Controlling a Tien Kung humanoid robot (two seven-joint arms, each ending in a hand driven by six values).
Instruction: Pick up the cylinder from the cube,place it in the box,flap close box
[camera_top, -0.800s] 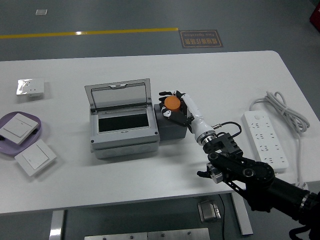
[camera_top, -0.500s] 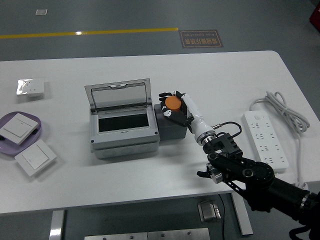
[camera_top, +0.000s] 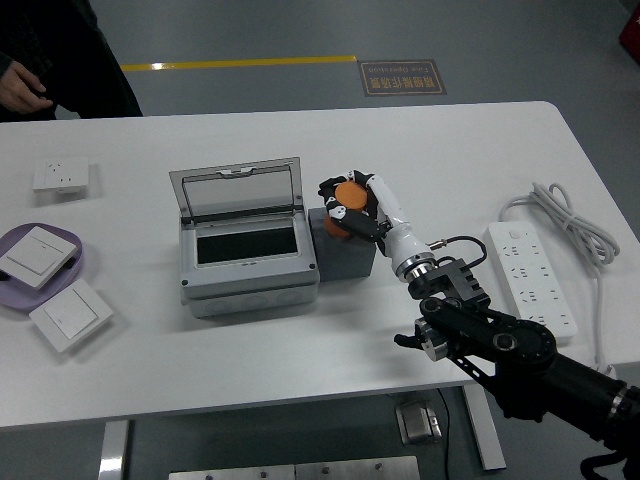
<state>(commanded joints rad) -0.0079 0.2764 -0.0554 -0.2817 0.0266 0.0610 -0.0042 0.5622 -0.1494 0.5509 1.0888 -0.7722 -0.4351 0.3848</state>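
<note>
An orange cylinder (camera_top: 349, 194) is held in my right hand (camera_top: 352, 200), whose fingers curl around it just above the dark grey cube (camera_top: 343, 252). The cylinder looks lifted slightly off the cube's top. The grey box (camera_top: 248, 262) stands directly left of the cube, its clear lid (camera_top: 238, 188) raised upright at the back and its dark inside exposed. My right arm reaches in from the lower right corner. My left arm does not show.
A white power strip (camera_top: 529, 275) with its cable lies at the right. A purple plate (camera_top: 70, 272) with a white switch, another switch (camera_top: 70, 314) and a white socket (camera_top: 62, 177) lie at the left. A person (camera_top: 60, 65) in dark clothes stands at the top left.
My right hand has risen a little with the orange cylinder. A person has come into view at the top left. The white socket at the left now lies without its bright glare.
</note>
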